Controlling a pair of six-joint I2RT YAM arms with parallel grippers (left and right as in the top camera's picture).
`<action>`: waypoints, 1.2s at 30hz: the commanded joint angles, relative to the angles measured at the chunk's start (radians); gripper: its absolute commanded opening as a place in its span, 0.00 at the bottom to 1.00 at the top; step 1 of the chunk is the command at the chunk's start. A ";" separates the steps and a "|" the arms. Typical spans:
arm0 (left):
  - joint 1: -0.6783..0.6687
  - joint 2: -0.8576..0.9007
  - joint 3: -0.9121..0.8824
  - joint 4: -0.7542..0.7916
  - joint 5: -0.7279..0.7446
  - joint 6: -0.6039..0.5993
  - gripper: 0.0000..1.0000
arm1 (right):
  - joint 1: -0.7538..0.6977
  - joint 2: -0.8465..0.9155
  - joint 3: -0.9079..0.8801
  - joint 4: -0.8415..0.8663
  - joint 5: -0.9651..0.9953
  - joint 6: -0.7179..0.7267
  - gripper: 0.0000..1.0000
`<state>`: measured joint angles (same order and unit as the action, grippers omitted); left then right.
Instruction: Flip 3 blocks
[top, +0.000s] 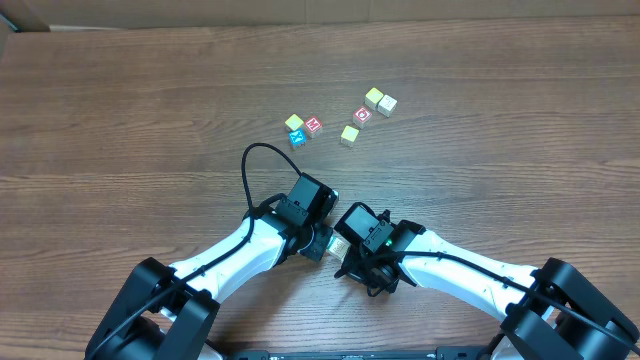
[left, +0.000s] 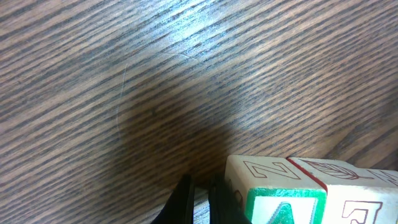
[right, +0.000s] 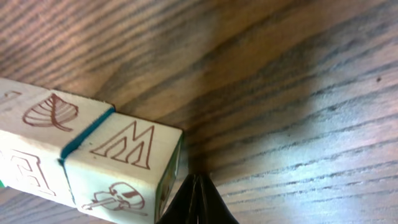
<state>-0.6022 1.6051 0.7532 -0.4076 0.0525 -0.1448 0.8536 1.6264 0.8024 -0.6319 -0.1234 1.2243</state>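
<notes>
The jaws of the left gripper (left: 200, 202) are pressed together with nothing between them, their dark tips low over the wooden table (left: 124, 74). Just right of them in the left wrist view lie the blocks (left: 280, 186), side by side and touching. One is pale, with a red outlined letter on top and a green-framed face toward the camera, and the next has a leaf drawn on top. From above they show only as a pale patch between the two grippers, so I cannot tell how many lie there. The jaws of the right gripper (right: 196, 199) are likewise pressed together and empty, their tips just beside the end of the row, where an outlined M shows on top. Farther back, well apart, seven small cubes (top: 349, 134) lie scattered: yellow, red, blue and cream.
</notes>
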 joint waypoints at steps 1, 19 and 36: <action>-0.007 0.012 -0.006 -0.006 0.015 0.026 0.04 | 0.002 0.018 0.001 -0.001 0.083 0.007 0.04; -0.007 0.012 -0.006 -0.006 0.015 0.026 0.04 | -0.023 0.018 0.001 0.049 0.103 -0.054 0.04; -0.007 0.012 -0.006 0.016 0.015 0.037 0.04 | 0.001 0.018 0.001 0.066 0.077 -0.045 0.04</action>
<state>-0.6022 1.6051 0.7532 -0.4011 0.0502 -0.1272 0.8406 1.6279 0.8047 -0.5858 -0.0452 1.1778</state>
